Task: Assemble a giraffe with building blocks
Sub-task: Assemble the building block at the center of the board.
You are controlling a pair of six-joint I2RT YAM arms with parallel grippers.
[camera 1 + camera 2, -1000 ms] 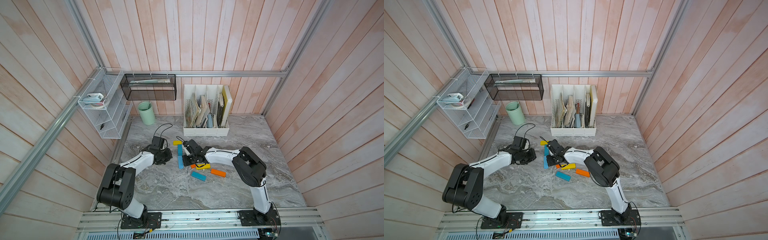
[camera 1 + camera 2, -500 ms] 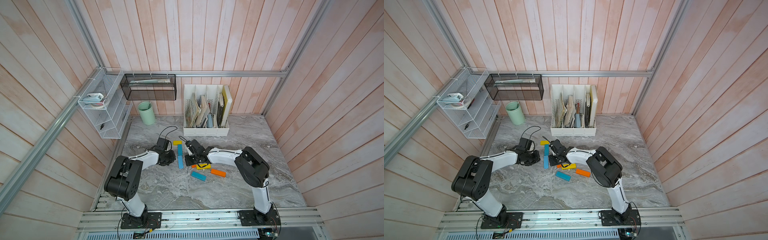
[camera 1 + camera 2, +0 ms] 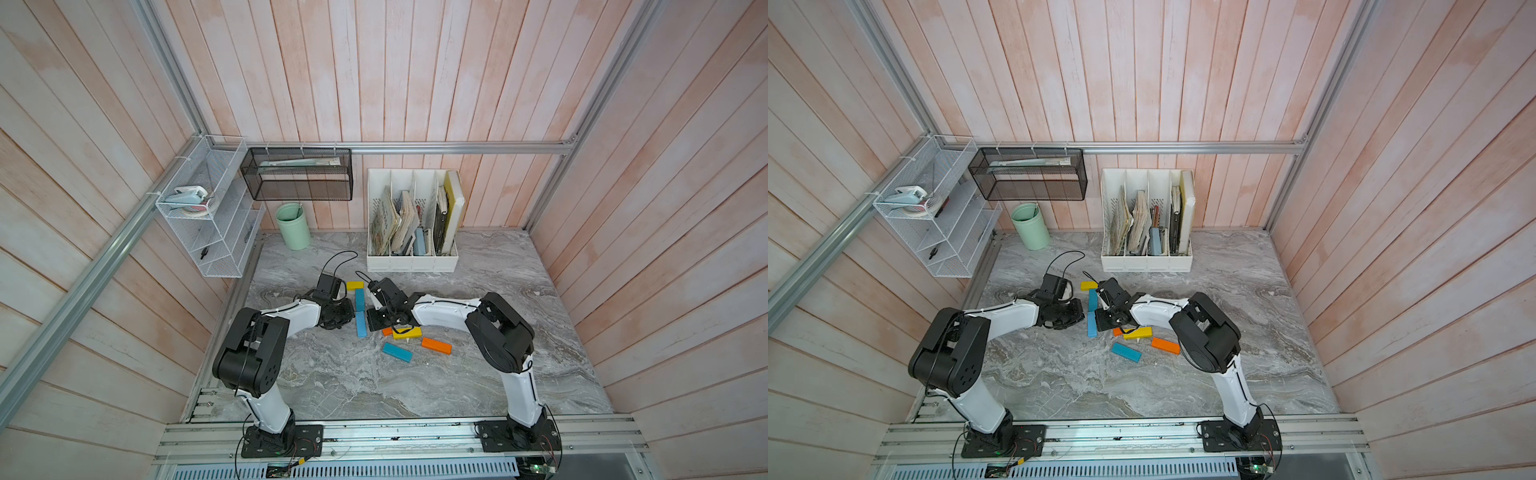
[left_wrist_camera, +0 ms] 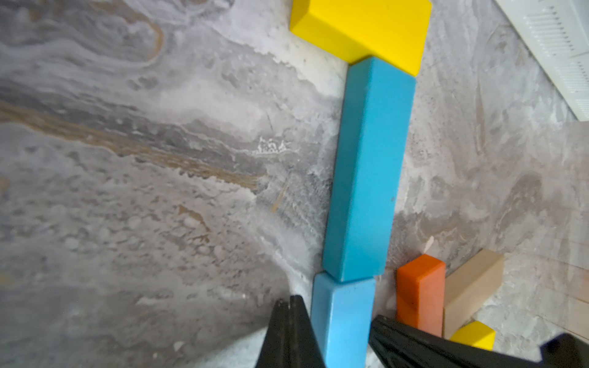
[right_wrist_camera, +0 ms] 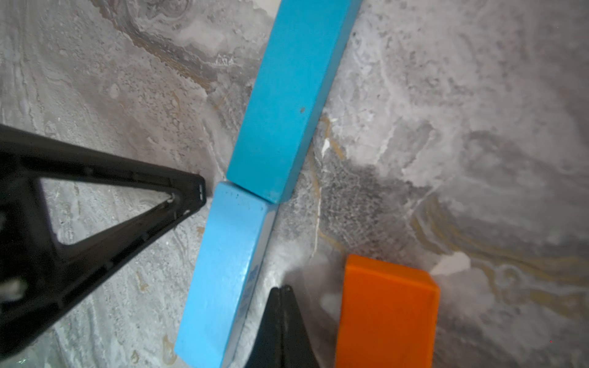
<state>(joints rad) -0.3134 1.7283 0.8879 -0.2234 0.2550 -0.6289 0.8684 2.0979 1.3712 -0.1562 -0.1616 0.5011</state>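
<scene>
three blue blocks point(image 3: 397, 352), two yellow blocks point(image 3: 355, 285), two orange blocks point(image 3: 436, 345), one tan block point(image 4: 471, 286), two robot arms point(image 3: 440, 309), one green cup point(image 3: 293, 226), one file box point(image 3: 411, 264), one black basket point(image 3: 299, 193), one wire rack point(image 3: 220, 266).

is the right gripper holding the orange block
No, the right gripper is shut on nothing, its tips beside the orange block.

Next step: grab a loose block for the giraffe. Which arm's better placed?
Right. The loose orange block, yellow block and teal block lie on the same side of the blue neck as the right end effector; the left end effector would likely have to cross the neck.
</scene>
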